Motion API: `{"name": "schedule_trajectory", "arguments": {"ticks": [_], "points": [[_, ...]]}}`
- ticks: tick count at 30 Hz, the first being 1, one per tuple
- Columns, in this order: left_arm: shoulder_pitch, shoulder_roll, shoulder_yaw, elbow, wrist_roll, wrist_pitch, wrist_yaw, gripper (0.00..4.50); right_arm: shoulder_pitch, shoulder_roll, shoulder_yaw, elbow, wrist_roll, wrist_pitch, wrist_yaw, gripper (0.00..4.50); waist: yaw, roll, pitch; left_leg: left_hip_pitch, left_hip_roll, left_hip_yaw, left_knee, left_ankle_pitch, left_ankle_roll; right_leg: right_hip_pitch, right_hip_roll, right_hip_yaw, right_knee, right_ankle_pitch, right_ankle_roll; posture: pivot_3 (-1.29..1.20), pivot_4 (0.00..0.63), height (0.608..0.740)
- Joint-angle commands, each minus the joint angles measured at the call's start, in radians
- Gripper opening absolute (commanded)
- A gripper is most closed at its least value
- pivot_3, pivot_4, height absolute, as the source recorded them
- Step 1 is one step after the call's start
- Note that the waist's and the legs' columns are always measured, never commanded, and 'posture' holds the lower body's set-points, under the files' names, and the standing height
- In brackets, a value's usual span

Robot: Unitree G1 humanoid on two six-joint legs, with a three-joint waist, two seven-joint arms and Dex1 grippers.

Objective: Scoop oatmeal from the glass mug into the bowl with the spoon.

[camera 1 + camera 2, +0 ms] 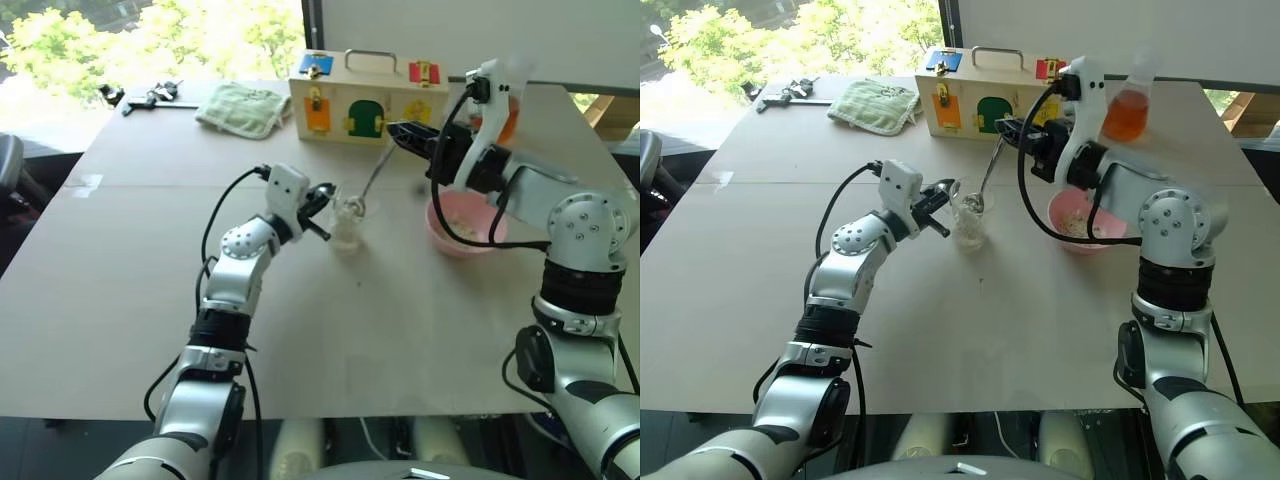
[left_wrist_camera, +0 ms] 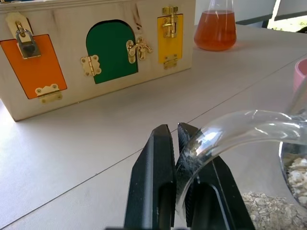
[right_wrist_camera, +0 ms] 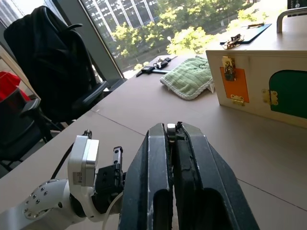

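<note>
Already partway: some oatmeal (image 1: pixel 1076 226) sitting in the pink bowl (image 1: pixel 1060 212), more left in the glass mug (image 1: pixel 968 226) just beside it on the table (image 1: pixel 1020 320). Spoon (image 1: pixel 987 180) tip dipped into the mug, handle pinched in the closed right gripper (image 1: pixel 1012 128). Mug handle clamped by the closed left gripper (image 1: pixel 940 205). Still to do: lifting the next scoop across to the bowl.

Daylight poured in from the window (image 1: pixel 150 40) at the upper left, blowing out the foliage there. The table (image 1: pixel 120 280) was evenly bright with soft shadows; close-up fingers (image 3: pixel 158 191) looked slightly soft.
</note>
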Motion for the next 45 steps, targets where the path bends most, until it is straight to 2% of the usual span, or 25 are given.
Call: {"name": "schedule_trajectory", "arguments": {"ticks": [1,14,22,35,45], "points": [[0.009,-0.001,0.000,-0.011,-0.002,0.001,0.004,0.07,-0.014,-0.010,-0.047,-0.049,0.038,0.002,-0.019,0.00,0.000,0.000,0.000,0.000,0.000,0.000,0.000,0.000,0.000,0.000,0.000,0.000,0.000,0.000,0.000,0.00,0.150,0.740],[0.010,-0.014,0.001,0.005,-0.001,-0.004,0.020,0.07,0.017,0.046,-0.174,-0.047,0.200,0.040,-0.206,0.00,0.002,0.000,0.000,0.000,0.000,0.000,0.000,0.000,0.000,0.000,0.000,0.000,0.000,0.000,0.000,0.00,0.150,0.740],[0.011,-0.095,0.021,0.012,-0.026,-0.014,0.085,0.07,0.060,0.080,-0.254,-0.050,0.347,0.042,-0.426,0.00,0.005,0.000,0.000,0.000,0.000,0.000,0.000,0.000,0.000,0.000,0.000,0.000,0.000,0.000,0.000,0.00,0.150,0.740],[0.038,-0.144,0.036,0.047,-0.014,-0.087,0.157,0.07,0.104,0.055,-0.275,-0.033,0.635,-0.028,-0.774,0.00,0.003,0.000,0.000,0.000,0.000,0.000,0.000,0.000,0.000,0.000,0.000,0.000,0.000,0.000,0.000,0.00,0.150,0.740],[0.048,-0.142,0.042,0.052,-0.016,-0.114,0.179,0.07,0.169,0.014,-0.233,-0.033,0.825,-0.171,-0.944,0.00,0.001,0.000,0.000,0.000,0.000,0.000,0.000,0.000,0.000,0.000,0.000,0.001,0.000,0.000,0.000,0.00,0.150,0.740]]}}
